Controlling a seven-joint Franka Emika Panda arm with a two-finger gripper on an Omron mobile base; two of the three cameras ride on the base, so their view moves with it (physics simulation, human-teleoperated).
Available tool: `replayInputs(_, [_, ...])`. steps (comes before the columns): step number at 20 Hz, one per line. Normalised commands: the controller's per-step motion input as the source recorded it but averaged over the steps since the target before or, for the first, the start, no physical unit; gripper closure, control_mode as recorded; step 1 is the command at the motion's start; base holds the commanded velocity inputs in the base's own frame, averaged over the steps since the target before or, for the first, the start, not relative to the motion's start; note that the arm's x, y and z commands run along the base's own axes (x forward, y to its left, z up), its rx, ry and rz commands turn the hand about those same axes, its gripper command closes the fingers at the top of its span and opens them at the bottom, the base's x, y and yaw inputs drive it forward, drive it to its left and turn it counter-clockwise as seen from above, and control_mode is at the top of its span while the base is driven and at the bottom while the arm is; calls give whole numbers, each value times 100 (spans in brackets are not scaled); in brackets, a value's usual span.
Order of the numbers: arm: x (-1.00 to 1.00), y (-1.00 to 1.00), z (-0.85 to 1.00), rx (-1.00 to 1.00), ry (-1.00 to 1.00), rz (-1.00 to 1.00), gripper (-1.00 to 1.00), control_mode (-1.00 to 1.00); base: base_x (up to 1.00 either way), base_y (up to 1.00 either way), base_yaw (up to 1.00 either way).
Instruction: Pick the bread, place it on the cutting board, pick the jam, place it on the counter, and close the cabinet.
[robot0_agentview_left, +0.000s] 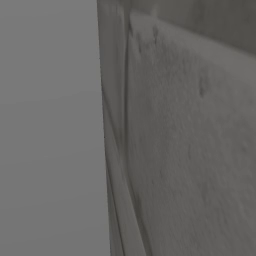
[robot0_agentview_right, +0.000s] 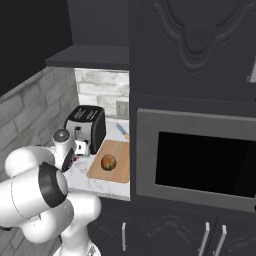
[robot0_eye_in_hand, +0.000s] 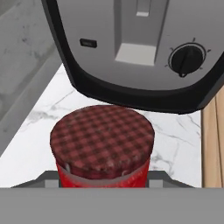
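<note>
the jam jar (robot0_eye_in_hand: 102, 148), red with a checked cloth-pattern lid, sits right under the hand camera, close against the gripper (robot0_agentview_right: 79, 151), whose jaws are closed down on it; the fingertips themselves show on either side of the jar, at the near edge of the hand view. the jar is over the white marble counter (robot0_eye_in_hand: 39, 131), just in front of the toaster (robot0_eye_in_hand: 144, 48); whether its base touches the stone cannot be told. to one side runs the edge of the wooden cutting board (robot0_eye_in_hand: 212, 144).

from the right base view, the bread (robot0_agentview_right: 108, 162), a round brown loaf, lies on the cutting board beside the toaster, so that part looks done. the jam is at the counter but not yet let go: the jaws have to open and the hand draw off. the cabinet door remains to be closed; a flat grey panel (robot0_agentview_left: 50, 130) in the left base view may be that door, though i cannot be sure.
</note>
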Motion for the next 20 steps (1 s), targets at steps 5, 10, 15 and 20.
replayInputs(5, [3,0,-7,0,-1,0,100,-100,0,0,0])
replayInputs(10, [0,0,-13,0,-1,0,100,-100,0,0,0])
replayInputs(15, [0,0,-15,0,-1,0,100,-100,0,0,0])
replayInputs(20, [0,0,-21,0,-2,0,100,-100,0,0,0])
